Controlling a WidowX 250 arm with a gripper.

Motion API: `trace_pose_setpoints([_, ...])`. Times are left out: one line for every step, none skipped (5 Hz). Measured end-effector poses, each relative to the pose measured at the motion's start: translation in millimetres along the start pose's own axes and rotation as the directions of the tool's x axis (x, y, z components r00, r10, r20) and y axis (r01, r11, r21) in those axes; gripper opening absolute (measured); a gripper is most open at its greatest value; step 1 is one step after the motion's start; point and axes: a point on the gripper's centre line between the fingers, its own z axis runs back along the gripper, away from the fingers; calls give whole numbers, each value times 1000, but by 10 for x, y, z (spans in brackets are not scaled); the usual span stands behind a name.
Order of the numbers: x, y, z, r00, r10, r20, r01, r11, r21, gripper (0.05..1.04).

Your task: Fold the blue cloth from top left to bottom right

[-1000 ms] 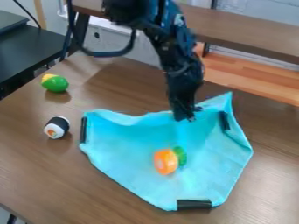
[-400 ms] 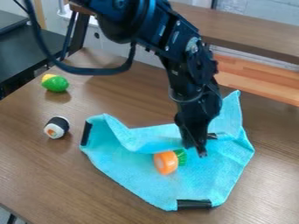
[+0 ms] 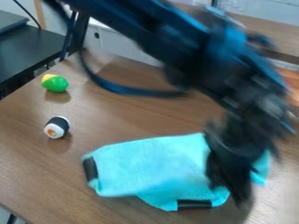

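light-blue fabric cloth (image 3: 152, 162): on the brown wood-grain table (image 3: 35, 175), at the lower middle of the camera view. it lies partly folded over itself, uneven; upper edge slopes gently up toward the right as far as the gripper. a short black strip (image 3: 90, 169) sits at the cloth's left end, standing nearly upright in the view; a second black strip (image 3: 194, 204) lies along its lower edge. a small part of the cloth also shows to the right of the gripper.

black two-finger gripper (image 3: 238, 194): pointing down over the right part of the cloth, close to its lower right edge. arm and gripper blurred. how far open: cannot tell. whether it has hold of the cloth: cannot tell.

black robot arm (image 3: 201, 50): crosses from the upper left to the right side; a dark cable (image 3: 125, 89) loops below it.

left side of table: green-and-yellow rounded toy (image 3: 55, 83); nearer the cloth, black-and-white toy sushi roll (image 3: 57, 127) with an orange patch on its end, apart from the cloth.
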Motion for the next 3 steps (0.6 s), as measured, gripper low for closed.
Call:
trace_pose_setpoints([119,-149,-195,962,-10,-274,-6,998,-59,518])
trace_pose_setpoints([97,-90,-92,944,-38,-328,-9,990,-141,816])
trace_pose_setpoints([64,83,46,904,-30,-426,-65,976,-208,1004])
